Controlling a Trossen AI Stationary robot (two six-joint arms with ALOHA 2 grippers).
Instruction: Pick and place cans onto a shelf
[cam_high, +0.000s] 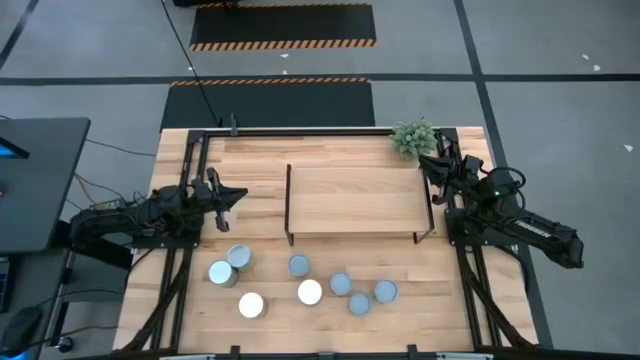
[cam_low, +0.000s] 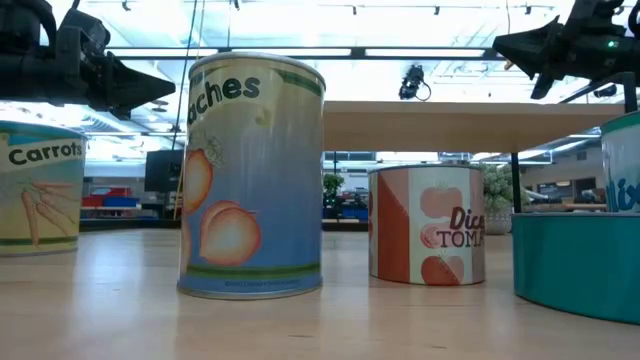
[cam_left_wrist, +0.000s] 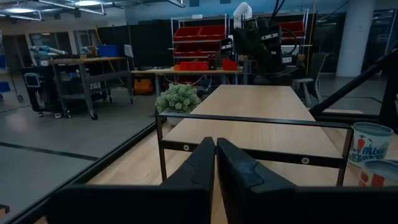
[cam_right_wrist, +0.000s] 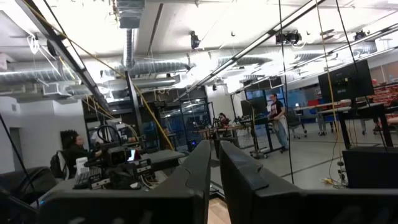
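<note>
Cans (cam_high: 300, 280) upright, at 5 o'clock from left gripper (cam_high: 236, 195), nearer arm. Shelf (cam_high: 355, 200) bare. Right gripper (cam_high: 428, 165) parked. Both fingers together, empty.

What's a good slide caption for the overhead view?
Eight cans wait before the empty shelf, left pincer and right pincer idle at its ends.

The high view looks straight down on the whole desk (cam_high: 260, 180). The low view sits at desk-top height, very close to the cans (cam_low: 252, 175), facing level toward the shelf (cam_low: 450, 122). The left wrist view faces along the shelf toward the right arm (cam_left_wrist: 261, 40). The right wrist view tilts upward into the room. High, low and left wrist views share the shelf.
</note>
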